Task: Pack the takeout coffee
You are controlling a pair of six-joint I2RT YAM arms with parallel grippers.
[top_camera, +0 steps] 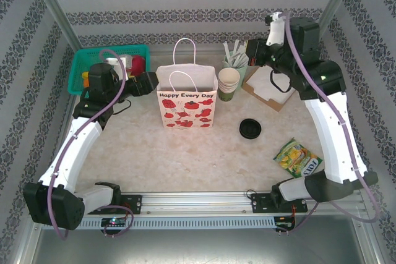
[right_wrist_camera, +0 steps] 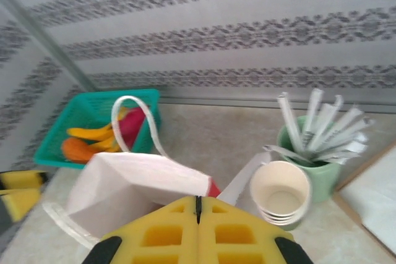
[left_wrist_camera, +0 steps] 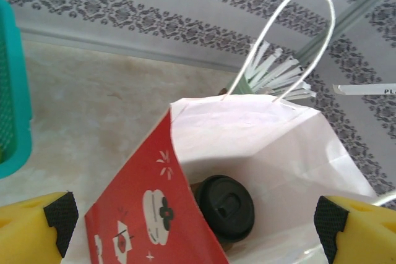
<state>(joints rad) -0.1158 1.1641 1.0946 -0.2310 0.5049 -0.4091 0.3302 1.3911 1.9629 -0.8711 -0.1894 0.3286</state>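
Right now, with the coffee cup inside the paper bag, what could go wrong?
The left tool hangs open at the mouth of the paper bag; on withdrawing, it might snag the wall and tip the bag, with the takeout coffee inside. The shut right tool sits near the stack of cups and could knock it over.

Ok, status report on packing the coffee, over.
Left gripper open at bag. Right gripper shut, holding a wrapped straw. Takeout coffee upright inside bag. Nothing blocking.
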